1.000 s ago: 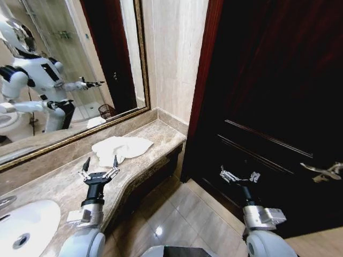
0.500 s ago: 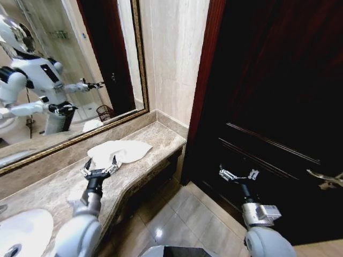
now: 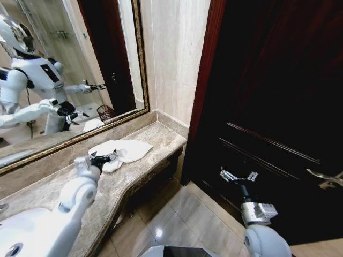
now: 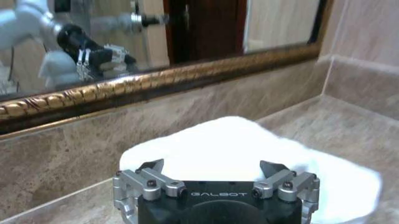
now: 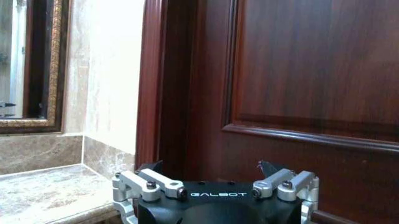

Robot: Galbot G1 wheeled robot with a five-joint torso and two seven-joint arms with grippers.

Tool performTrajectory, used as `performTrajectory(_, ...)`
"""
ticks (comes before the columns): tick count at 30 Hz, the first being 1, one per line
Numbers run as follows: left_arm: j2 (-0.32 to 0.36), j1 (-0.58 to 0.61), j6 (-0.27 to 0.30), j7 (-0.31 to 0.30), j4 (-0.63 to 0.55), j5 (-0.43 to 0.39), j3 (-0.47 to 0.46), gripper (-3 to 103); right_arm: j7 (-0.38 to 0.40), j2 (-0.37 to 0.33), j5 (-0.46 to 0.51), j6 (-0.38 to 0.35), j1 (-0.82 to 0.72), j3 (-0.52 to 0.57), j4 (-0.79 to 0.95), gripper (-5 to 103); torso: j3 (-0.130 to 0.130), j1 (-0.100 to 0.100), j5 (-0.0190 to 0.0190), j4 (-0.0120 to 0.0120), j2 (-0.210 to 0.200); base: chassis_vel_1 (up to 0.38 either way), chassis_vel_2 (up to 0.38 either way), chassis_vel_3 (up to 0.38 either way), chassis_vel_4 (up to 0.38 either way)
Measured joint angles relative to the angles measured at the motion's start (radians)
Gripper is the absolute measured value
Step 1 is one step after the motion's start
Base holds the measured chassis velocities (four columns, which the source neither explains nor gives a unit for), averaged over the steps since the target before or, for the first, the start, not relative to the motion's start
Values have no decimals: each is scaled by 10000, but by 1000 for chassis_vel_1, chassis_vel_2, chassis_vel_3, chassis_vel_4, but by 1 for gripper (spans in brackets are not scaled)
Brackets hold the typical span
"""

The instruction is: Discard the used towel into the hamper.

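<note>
The right gripper (image 5: pixel 212 169) has its fingers (image 5: pixel 148 167) spread wide with nothing between them, pointed at a dark red wooden door (image 5: pixel 311 74) with a raised panel moulding. Beside the door stands its frame (image 5: pixel 153 84), then a pale marble wall (image 5: pixel 109 74), a gilt-framed mirror (image 5: pixel 28 65) and the marble counter (image 5: pixel 44 191) below
</note>
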Motion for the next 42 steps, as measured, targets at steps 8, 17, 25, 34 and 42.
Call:
performTrajectory(8, 1111, -855, 757, 1711, 1056, -398, 203, 100, 114, 30, -10, -4, 38, 24, -15, 100, -1, -1, 6, 2, 0, 0, 0, 0, 0)
performTrajectory(17, 1750, -1423, 729, 4919, 2045, 613, 614, 100, 115, 78, -142, -3, 246, -84, -128, 100, -1, 0, 8, 2, 0, 0, 0, 0, 0)
performTrajectory(25, 1420, -2384, 692, 4891, 3101, 817, 1762, 100, 115, 42, -167, 16, 277, -81, -211, 100, -1, 0, 6, 1, 0, 0, 0, 0, 0)
performTrajectory(34, 970, -3403, 670, 4395, 3756, 764, 2851, 100, 108, 15, -206, 32, 397, -66, -303, 100, -1, 0, 9, -1, 1, 0, 0, 0, 0)
performTrajectory(42, 893, -3520, 658, 3953, 4072, 896, 3000, 100, 101, 17, -271, 104, 434, -7, -436, 100, -1, 0, 8, -1, 1, 0, 0, 0, 0)
